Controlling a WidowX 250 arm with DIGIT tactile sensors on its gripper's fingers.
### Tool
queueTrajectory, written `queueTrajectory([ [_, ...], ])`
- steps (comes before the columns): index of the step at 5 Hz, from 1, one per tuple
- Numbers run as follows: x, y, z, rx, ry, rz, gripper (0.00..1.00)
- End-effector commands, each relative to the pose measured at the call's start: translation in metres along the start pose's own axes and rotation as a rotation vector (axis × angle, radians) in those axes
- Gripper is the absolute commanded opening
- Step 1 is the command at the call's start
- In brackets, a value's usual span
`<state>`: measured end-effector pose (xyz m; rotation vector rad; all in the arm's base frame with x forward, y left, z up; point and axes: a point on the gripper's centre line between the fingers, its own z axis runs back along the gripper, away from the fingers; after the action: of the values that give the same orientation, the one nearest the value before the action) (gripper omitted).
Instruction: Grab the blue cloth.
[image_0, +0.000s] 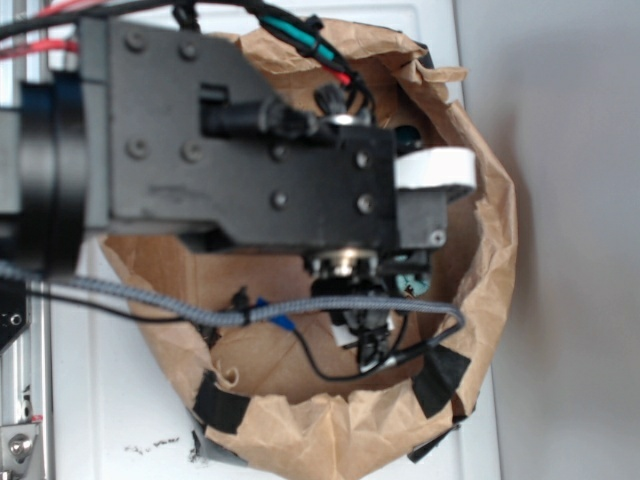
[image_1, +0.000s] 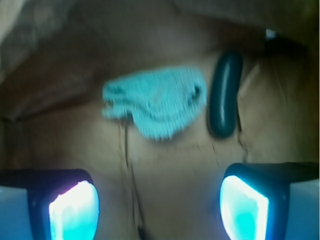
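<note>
In the wrist view the blue cloth (image_1: 156, 102) lies flat on the brown paper floor, a fuzzy light teal rag near the middle. My gripper (image_1: 159, 200) hangs above and short of it, open, with bare paper between its two glowing cyan pads (image_1: 74, 210). Nothing is held. In the exterior view the arm's black body (image_0: 250, 150) hovers over the paper bag and hides most of the cloth; the fingers cannot be made out there.
A dark green capsule-shaped object (image_1: 225, 95) lies just right of the cloth, nearly touching it. Crumpled brown paper bag walls (image_0: 490, 230) ring the workspace, held with black tape (image_0: 440, 380). Cables (image_0: 250, 315) run across the bag's opening.
</note>
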<state>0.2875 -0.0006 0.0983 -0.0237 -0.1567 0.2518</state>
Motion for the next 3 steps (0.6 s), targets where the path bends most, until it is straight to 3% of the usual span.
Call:
queueTrajectory([
  [1, 0.011, 0.001, -0.020, -0.044, -0.074, 0.097, 1.00],
  [3, 0.005, -0.008, -0.034, -0.069, -0.061, 0.252, 1.00],
])
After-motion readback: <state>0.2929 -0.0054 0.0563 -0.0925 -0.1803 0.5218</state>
